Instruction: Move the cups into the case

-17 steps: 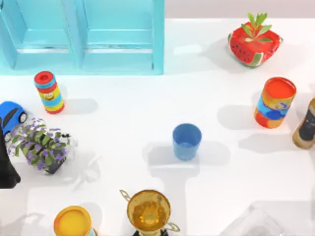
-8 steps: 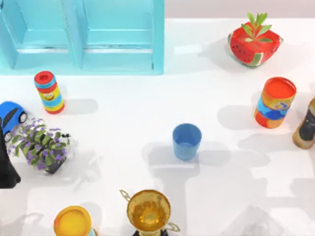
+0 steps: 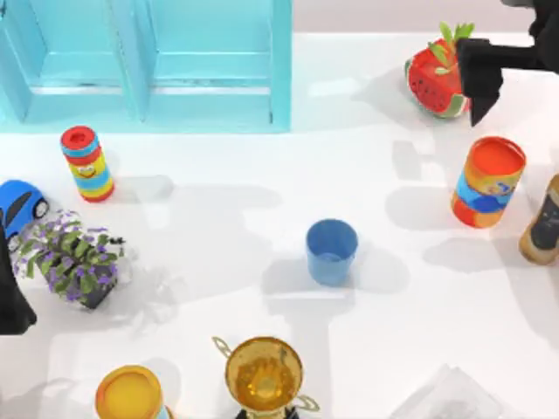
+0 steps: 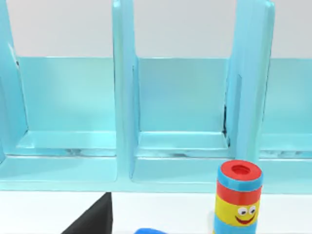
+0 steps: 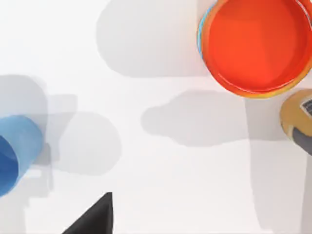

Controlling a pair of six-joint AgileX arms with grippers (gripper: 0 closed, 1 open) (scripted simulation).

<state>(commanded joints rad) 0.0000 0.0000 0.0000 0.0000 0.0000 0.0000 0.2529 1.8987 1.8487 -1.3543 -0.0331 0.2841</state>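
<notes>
Since a second ago my right gripper (image 3: 482, 83) has come into the top view at the upper right, a dark shape hanging over the table in front of the red watermelon-patterned planter with green leaves (image 3: 434, 77) and partly covering it; nothing on the table has shifted. Whether its fingers are spread or closed I cannot tell.

Just below that gripper in the top view stands the tall orange-and-blue can (image 3: 487, 182), and beside the can, at the right edge, a tan bottle with a dark label (image 3: 543, 223). The right wrist view looks straight down on the can's orange top (image 5: 256, 44) and a sliver of the bottle (image 5: 296, 117).

The plain blue plastic cup (image 3: 331, 251) stands upright in the open middle of the table, well down and to the left of my right gripper and well apart from the large turquoise-blue panelled case (image 3: 157, 65) at the upper left. The right wrist view catches its rim (image 5: 17, 151).

My left arm is parked at the table's left edge; its wrist view faces the case's dividers (image 4: 124, 97), with the striped red, yellow and blue smiley-face cylinder (image 4: 237, 197) just ahead of it, standing in front of the case (image 3: 86, 163). Near that arm are a blue toy car (image 3: 19, 208) and a purple-flowered potted plant (image 3: 72, 257). A gold two-handled trophy (image 3: 264, 375) and a yellow-topped can (image 3: 129, 394) stand along the bottom edge.
</notes>
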